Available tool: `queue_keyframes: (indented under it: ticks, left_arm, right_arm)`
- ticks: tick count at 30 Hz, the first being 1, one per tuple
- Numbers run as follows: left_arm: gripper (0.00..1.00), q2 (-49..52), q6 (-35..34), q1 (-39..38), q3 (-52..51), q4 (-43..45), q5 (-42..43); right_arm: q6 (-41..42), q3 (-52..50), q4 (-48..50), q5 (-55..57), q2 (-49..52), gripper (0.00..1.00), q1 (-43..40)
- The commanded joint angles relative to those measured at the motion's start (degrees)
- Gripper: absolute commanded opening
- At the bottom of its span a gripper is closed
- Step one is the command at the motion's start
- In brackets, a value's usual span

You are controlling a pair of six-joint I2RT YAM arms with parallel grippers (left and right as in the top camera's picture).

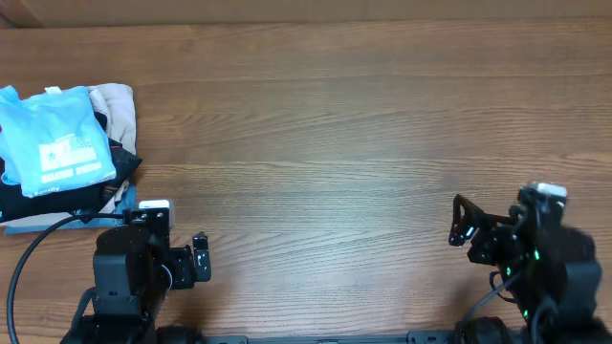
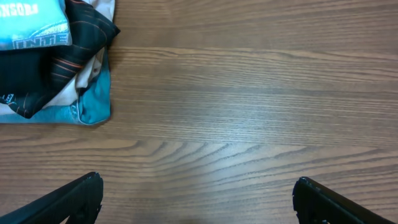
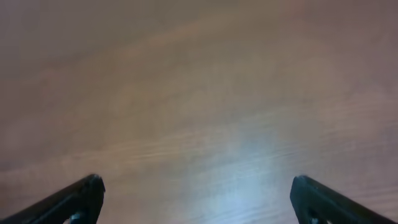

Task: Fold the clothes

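The light sky-blue T-shirt [image 1: 53, 143] with white print lies folded on top of a pile at the table's far left. In the left wrist view its corner [image 2: 31, 25] shows at the top left with white lettering. My left gripper [image 1: 201, 258] is open and empty near the front edge, to the right of and in front of the pile; its fingers [image 2: 198, 193] are spread wide over bare wood. My right gripper [image 1: 463, 225] is open and empty at the front right, far from the shirt; its wrist view [image 3: 198, 190] shows only wood.
Under the shirt lie a black garment [image 1: 57, 203] with thin red stripes [image 2: 68, 56], a beige garment [image 1: 117, 107] and a teal-blue layer [image 2: 93, 102] at the bottom. The wooden table [image 1: 325, 143] stretches between the arms. A black cable [image 1: 29, 250] runs by the left arm.
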Motion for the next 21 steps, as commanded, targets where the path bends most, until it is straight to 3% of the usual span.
queue_keyframes:
  ticks: [1, 12, 21]
  left_arm:
    - [1.0, 0.0, -1.0, -0.2, -0.3, 0.1, -0.7]
    - [1.0, 0.0, -1.0, -0.2, -0.3, 0.0, -0.7]
    - [1.0, 0.0, -1.0, -0.2, -0.3, 0.0, -0.7]
  right_arm:
    - [-4.0, -7.8, 6.0, -0.7, -8.6, 1.0, -0.5]
    - [-4.0, -29.7, 27.7, -0.8, -27.9, 1.0, -1.6]
    - [-11.0, -44.2, 51.0, -4.8, -28.7, 1.0, -2.1]
